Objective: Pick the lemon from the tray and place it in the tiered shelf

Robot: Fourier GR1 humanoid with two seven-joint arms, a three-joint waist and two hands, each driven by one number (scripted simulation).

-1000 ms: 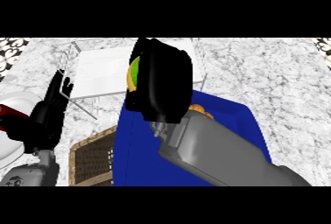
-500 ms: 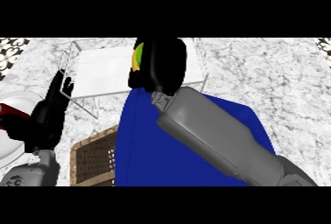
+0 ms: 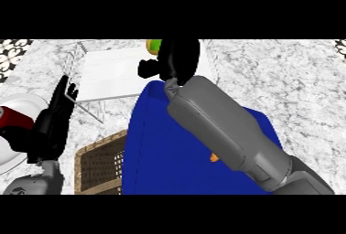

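So the lemon (image 3: pixel 153 44) is barely peeking out, just a yellow-green sliver at the top of the view, tucked against the upper left side of our right hand (image 3: pixel 177 59). Our fingers are curled around it, so most of it is hidden behind the black hand. The thumb sticks out to the left, just below the fruit.

Right now the lemon sits up over the middle of the far edge of the tiered shelf (image 3: pixel 101 75), which is the white wire-framed thing with a flat white panel. We can't tell whether the lemon is touching the shelf or hanging above it.

The grey right forearm (image 3: pixel 226 132) runs diagonally from the lower right up to the hand and covers a good chunk of the blue tray (image 3: pixel 165 155). There's a small orange bit (image 3: pixel 213 158) showing on the tray just beside the forearm, too hidden to say what it is.

Left of the tray, touching or nearly so, is a brown woven basket (image 3: pixel 101 167). Our left hand (image 3: pixel 51 123) is over at the left edge, open with fingers straight and pointing up, holding nothing. Behind it there's a white plate (image 3: pixel 13 157) with something red (image 3: pixel 13 118) on it. All of it sits on a grey marbled counter (image 3: pixel 283 77).
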